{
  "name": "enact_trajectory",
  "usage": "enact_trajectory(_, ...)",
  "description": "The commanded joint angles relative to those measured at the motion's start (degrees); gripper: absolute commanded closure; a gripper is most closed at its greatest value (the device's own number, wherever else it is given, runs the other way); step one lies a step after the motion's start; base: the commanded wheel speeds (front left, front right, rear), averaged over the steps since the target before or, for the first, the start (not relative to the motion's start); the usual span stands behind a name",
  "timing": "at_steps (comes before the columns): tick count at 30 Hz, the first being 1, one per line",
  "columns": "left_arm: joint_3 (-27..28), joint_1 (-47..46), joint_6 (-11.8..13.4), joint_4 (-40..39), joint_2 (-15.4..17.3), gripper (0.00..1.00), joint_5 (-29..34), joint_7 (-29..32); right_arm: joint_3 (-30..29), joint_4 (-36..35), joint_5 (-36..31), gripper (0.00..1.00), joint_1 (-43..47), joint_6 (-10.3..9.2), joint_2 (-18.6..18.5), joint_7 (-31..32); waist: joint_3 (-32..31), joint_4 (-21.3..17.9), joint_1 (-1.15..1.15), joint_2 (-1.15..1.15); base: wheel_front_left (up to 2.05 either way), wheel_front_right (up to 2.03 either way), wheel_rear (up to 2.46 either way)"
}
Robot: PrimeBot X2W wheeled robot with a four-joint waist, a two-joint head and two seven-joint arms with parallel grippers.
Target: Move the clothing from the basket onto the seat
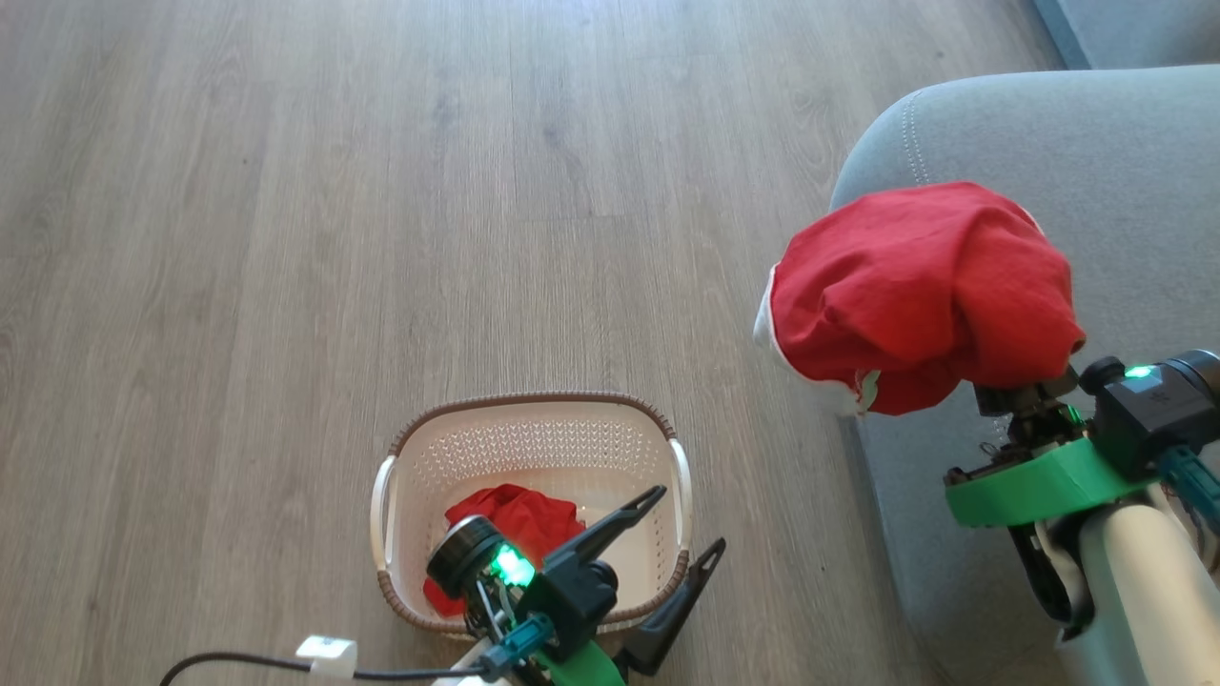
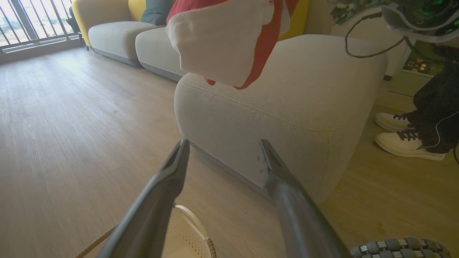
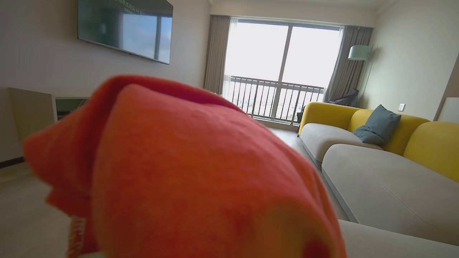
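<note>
A red garment (image 1: pixel 920 295) with white trim hangs bunched from my right gripper (image 1: pixel 1022 389), which is shut on it above the grey seat's (image 1: pixel 1096 171) rounded corner. The cloth hides its fingertips. In the right wrist view the garment (image 3: pixel 186 172) covers the fingers, with the seat (image 3: pixel 387 193) to the right. The cream basket (image 1: pixel 667 448) stands on the floor with another red piece of clothing (image 1: pixel 519 519) inside. My left gripper (image 1: pixel 688 521) hovers open over the basket's right rim, empty. The left wrist view looks past its spread fingers (image 2: pixel 179 161) at the seat (image 2: pixel 287 107) and the hanging garment (image 2: pixel 222 39).
Wooden floor (image 1: pixel 286 238) spreads to the left of the basket. A black cable with a white connector (image 1: pixel 324 655) lies by my left arm. A person's white shoes (image 2: pixel 405 143) stand beside the seat. Yellow-backed sofa sections (image 3: pixel 358 122) run on behind.
</note>
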Motion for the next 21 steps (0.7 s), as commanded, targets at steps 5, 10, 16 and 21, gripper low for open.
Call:
enact_trajectory(5, 3.0, -0.3, 0.0, -1.9, -0.4, 0.0, -0.2, -0.3, 0.2, -2.4, -0.4, 1.0, -0.7, -0.01, -1.0, -0.5, -0.4, -0.3, 0.0, 0.0, 0.0, 0.0, 0.0)
enact_trajectory(10, 3.5, -0.4, 0.0, -1.8, -0.7, 0.0, -0.1, -0.3, 0.0, -2.4, -0.4, 1.0, -0.8, -0.01, -1.0, -0.5, -0.5, -0.4, 0.0, 0.0, 0.0, 0.0, 0.0)
enact_trajectory(16, 3.5, -0.4, 0.0, -1.7, -0.8, 0.0, 0.0, -0.3, 0.1, -2.2, -0.3, 1.0, -0.9, -0.01, -1.0, -0.5, -0.7, -0.7, 0.0, 0.0, 0.0, 0.0, 0.0)
enact_trajectory(21, 3.4, -0.3, -0.1, -1.7, -0.9, 0.0, 0.1, -0.3, 0.0, -2.2, -0.3, 1.0, -0.8, -0.01, -0.9, -0.5, -1.0, -0.9, 0.0, 0.0, 0.0, 0.0, 0.0)
